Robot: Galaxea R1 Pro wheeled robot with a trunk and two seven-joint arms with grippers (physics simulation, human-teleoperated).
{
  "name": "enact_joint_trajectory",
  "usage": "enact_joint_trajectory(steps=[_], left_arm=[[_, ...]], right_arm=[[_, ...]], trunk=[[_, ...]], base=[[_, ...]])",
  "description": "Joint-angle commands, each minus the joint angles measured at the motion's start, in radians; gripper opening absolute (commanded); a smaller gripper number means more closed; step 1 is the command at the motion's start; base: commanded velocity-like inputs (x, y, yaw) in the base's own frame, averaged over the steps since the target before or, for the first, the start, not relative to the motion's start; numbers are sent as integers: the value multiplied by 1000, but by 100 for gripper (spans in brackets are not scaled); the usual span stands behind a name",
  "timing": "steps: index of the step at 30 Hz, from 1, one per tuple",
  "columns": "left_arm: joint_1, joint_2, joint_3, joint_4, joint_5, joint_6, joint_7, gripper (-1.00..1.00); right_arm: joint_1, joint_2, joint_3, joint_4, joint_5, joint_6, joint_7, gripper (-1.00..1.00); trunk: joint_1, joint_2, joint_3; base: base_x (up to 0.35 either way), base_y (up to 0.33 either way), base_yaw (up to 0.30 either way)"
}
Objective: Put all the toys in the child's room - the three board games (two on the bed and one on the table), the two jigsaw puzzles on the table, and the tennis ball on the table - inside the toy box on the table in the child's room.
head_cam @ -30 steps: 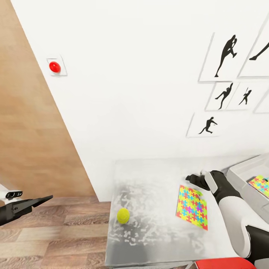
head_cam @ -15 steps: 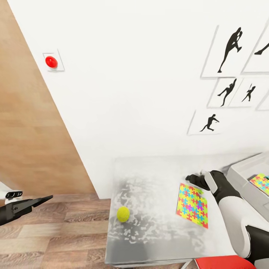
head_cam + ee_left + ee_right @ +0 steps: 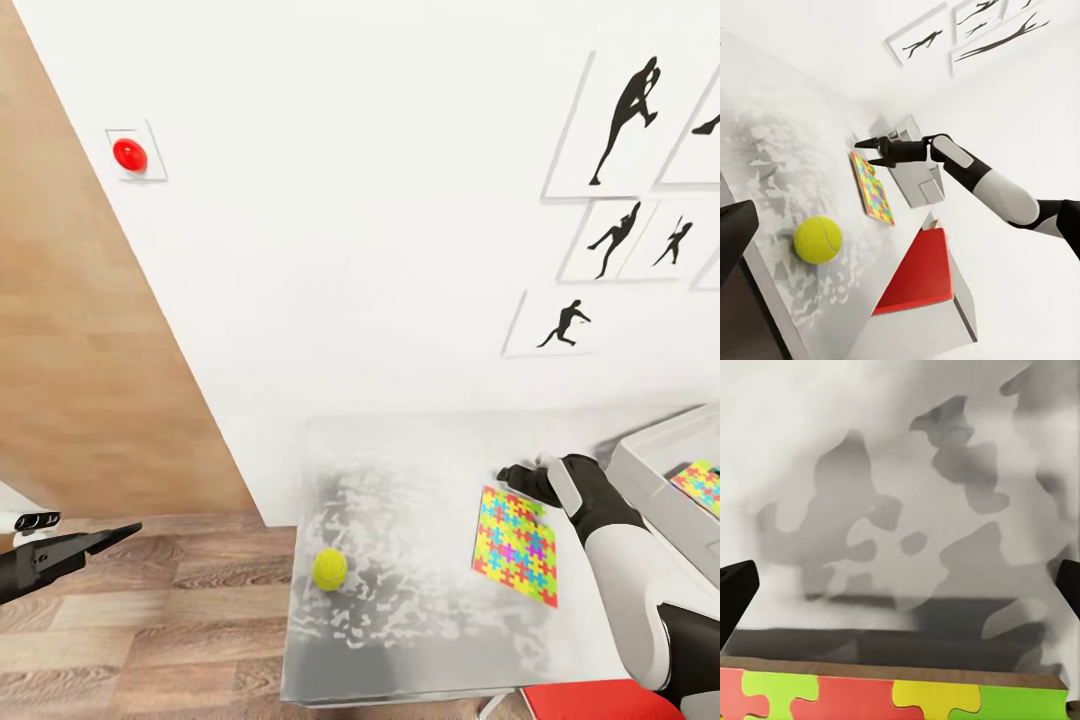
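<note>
Reaching with my right gripper (image 3: 512, 473) over the far edge of the jigsaw puzzle (image 3: 515, 546), I hold its two fingers spread wide; in the right wrist view the dark tips sit at both sides of the picture with the puzzle's near edge between them, and nothing is pinched. The puzzle lies flat on the table (image 3: 420, 640), in the lower right part of the head view, well apart from the tennis ball (image 3: 329, 569), which rests near the table's left edge. The puzzle's long axis runs from the wall side toward the front of the table, a little slanted to the right. I judge this sheet is thin, light and rather stiff, but it has almost no height, so fingers may slip over it; I think the best hold is on the short far edge, one finger under and one above. The toy box (image 3: 640, 462) stands at the right edge of the frame with another puzzle sheet (image 3: 699, 483) already inside. My left gripper (image 3: 105, 538) hangs over the floor (image 3: 180, 620) at the lower left, fingers spread wide.
</note>
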Motion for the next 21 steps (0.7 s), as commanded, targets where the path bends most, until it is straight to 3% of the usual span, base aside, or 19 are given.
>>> enact_joint_trajectory(steps=[1, 15, 21], left_arm=[[-1, 0, -1, 0, 1, 11, -3, 100], [-1, 1, -1, 0, 1, 11, -3, 100], [-1, 1, 0, 0, 1, 11, -3, 100]], right_arm=[[0, 0, 0, 13, -19, 3, -8, 100], [1, 0, 1, 13, -18, 2, -8, 100], [1, 0, 1, 13, -18, 2, -7, 100]], trunk=[[1, -1, -2], [1, -1, -2], [1, -1, -2]], base=[[0, 0, 0], [-1, 0, 0], [-140, 0, 0]])
